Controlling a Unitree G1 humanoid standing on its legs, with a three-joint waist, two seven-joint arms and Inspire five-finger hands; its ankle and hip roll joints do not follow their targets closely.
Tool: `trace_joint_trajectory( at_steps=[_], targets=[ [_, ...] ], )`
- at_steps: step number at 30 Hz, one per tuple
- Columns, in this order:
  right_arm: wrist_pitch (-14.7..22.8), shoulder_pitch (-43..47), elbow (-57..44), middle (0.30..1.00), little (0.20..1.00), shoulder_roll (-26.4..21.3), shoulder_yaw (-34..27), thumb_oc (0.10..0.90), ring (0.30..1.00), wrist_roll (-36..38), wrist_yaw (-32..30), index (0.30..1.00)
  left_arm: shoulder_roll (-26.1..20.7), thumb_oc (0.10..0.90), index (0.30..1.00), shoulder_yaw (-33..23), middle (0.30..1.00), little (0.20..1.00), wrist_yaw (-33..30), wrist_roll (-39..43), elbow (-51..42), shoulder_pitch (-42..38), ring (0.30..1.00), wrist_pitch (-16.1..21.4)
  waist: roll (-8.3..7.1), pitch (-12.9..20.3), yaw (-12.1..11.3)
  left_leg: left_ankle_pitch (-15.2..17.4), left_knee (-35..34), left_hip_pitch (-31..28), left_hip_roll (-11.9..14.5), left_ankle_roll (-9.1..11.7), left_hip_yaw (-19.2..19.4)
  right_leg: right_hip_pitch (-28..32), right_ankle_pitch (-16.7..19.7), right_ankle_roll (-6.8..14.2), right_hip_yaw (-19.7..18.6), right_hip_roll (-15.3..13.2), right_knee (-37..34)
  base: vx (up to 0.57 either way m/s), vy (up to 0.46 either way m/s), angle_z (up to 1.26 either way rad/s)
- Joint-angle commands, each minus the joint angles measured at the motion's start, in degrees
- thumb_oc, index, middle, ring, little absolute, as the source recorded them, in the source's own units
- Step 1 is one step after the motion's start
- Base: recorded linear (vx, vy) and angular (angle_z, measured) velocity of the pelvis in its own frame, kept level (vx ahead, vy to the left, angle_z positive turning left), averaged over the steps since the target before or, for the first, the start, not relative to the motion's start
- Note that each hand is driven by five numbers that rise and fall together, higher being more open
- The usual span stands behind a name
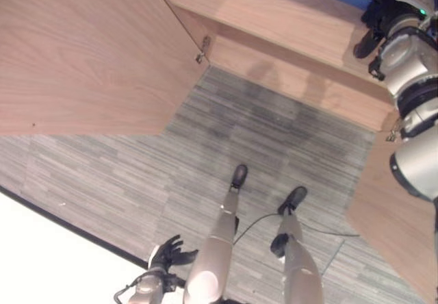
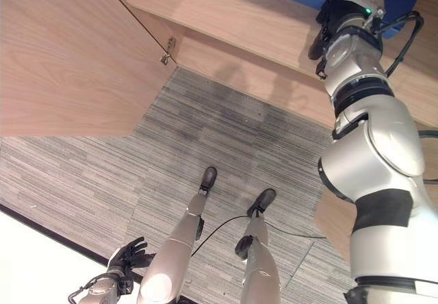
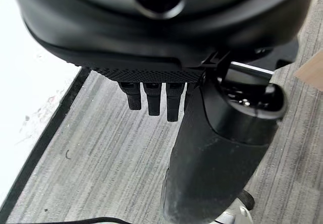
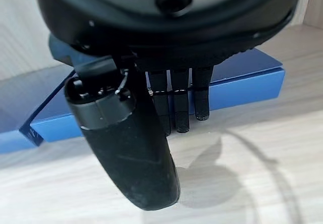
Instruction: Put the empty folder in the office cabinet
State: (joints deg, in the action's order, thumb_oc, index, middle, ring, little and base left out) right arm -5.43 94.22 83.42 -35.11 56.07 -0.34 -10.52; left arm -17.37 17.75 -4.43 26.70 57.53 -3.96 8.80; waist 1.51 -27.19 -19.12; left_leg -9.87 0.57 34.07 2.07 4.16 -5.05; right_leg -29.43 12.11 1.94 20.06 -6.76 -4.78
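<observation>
Fingers [image 4: 181, 108] straight, right hand [image 2: 327, 23] | one blue folder [image 4: 242, 85], possibly two | cabinet shelf [image 2: 226, 9]

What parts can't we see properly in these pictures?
- Blue folder: the right hand covers its middle in the right wrist view; the top edge cuts it off in both eye views.
- Cabinet: its upper part runs past the eye views' top edge.
- Left hand: too small in the eye views to judge closely.
</observation>
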Motion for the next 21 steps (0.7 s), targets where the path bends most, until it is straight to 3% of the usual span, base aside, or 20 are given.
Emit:
trace_joint_trajectory(
  at_steps=[1, 9, 11, 21],
  targets=[
    [0.4, 4.3, -1.6, 0.9, 0.9, -2.2, 5.2, 0.8, 0.9, -4.7, -3.6, 0.9, -6.8, 0.8, 0.9, 1.2, 0.9, 0.9, -1.3, 0.8, 1.6, 3.1, 0.9, -0.5, -1.69, 0.8, -0.8, 0.5, -1.8, -3.5, -1.9, 1.6, 1.5, 6.5, -6.0, 7.4, -1.8, -3.0, 5.6, -0.1, 0.077, -0.02],
    [0.0, -5.1, -1.5, 0.9, 0.9, 3.4, 0.7, 0.8, 0.9, -7.8, -1.2, 0.9, -5.9, 0.8, 0.9, 1.2, 0.9, 0.9, -0.7, -1.8, 4.8, 1.3, 0.9, -0.7, -2.0, 3.4, 0.2, -1.1, -5.6, -7.1, -2.3, 3.0, 2.3, 9.9, -3.8, 8.1, -1.2, -2.4, 1.4, -0.01, -0.003, -0.03],
    [-0.6, -9.9, -0.2, 0.9, 0.9, 4.2, -3.0, 0.8, 0.9, -9.7, 0.3, 0.9, -4.3, 0.8, 0.9, 1.1, 0.9, 0.9, -0.3, -3.1, 6.9, 0.4, 0.9, -1.2, -1.67, 5.1, 0.4, -1.1, -5.6, -8.6, -2.4, 3.4, 1.8, 11.9, -4.0, 8.2, -0.5, -3.0, 1.2, 0.0, 0.0, 0.0],
    [0.6, -23.1, -3.6, 0.9, 0.9, 8.6, -8.6, 0.8, 0.9, -14.0, 4.9, 0.9, -2.7, 0.8, 0.9, -1.3, 0.9, 0.9, 0.6, -9.1, 11.8, 0.1, 0.9, -2.8, -2.05, 9.7, 2.0, 1.2, -5.6, -16.1, -2.5, 1.8, 2.6, 17.5, -5.4, 8.2, -1.5, -4.6, 2.5, 0.03, 0.018, 0.0]
  ],
)
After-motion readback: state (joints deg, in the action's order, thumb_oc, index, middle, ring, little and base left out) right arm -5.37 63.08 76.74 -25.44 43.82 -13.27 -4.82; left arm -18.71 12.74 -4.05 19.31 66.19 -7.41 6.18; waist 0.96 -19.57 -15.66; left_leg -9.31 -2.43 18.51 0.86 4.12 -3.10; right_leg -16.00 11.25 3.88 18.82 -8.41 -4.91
